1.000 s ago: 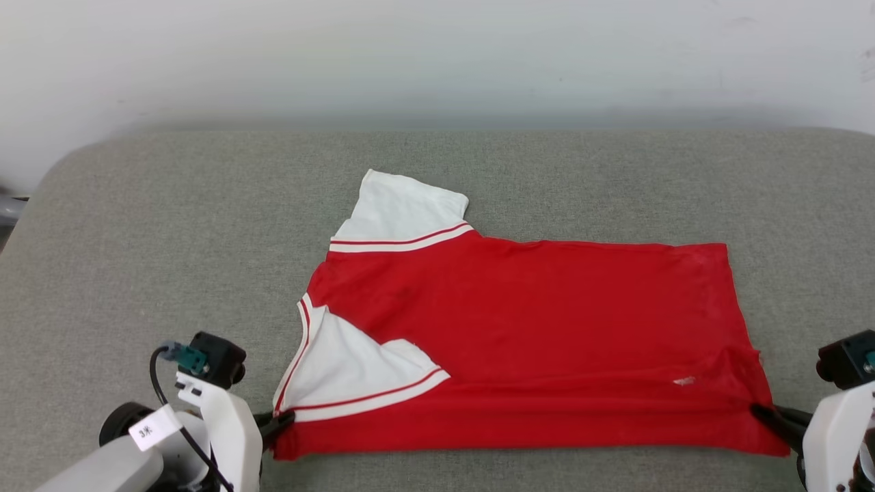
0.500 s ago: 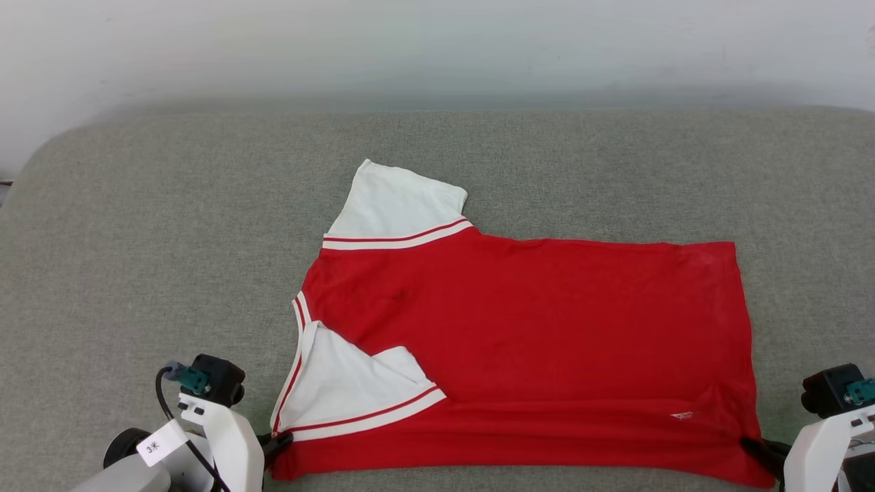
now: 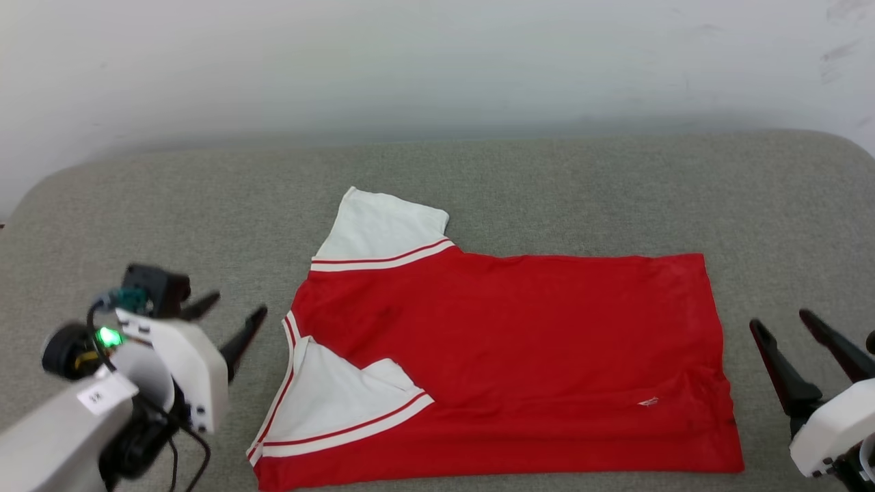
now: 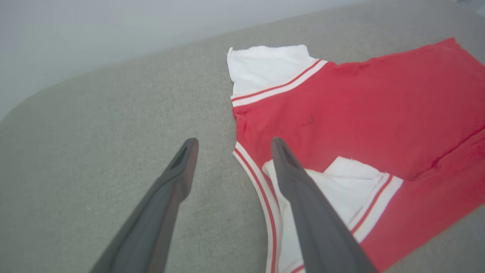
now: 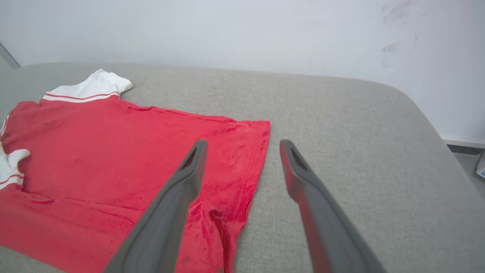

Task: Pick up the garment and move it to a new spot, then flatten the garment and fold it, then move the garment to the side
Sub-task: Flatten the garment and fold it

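Observation:
The garment (image 3: 506, 355), a bright red T-shirt with white sleeves and striped trim, lies flat on the grey cushion, folded lengthwise with one white sleeve tucked over its near left part. My left gripper (image 3: 236, 306) hovers open just left of the collar end, nothing between its fingers; the left wrist view shows the garment (image 4: 356, 125) beyond its spread fingers (image 4: 182, 167). My right gripper (image 3: 779, 320) stands open just right of the hem, apart from the cloth. In the right wrist view the hem of the garment (image 5: 125, 151) lies under and left of the open fingers (image 5: 195, 163).
The grey cushioned surface (image 3: 164, 212) spreads wide on all sides of the shirt, with rounded far corners. A pale wall (image 3: 437, 61) rises right behind it. The cushion's right edge drops off toward the floor (image 5: 466, 151).
Both grippers have let go of the garment's near corners, opened and lifted away outward. The shirt now rests free on the cushion. The head camera has shifted slightly.

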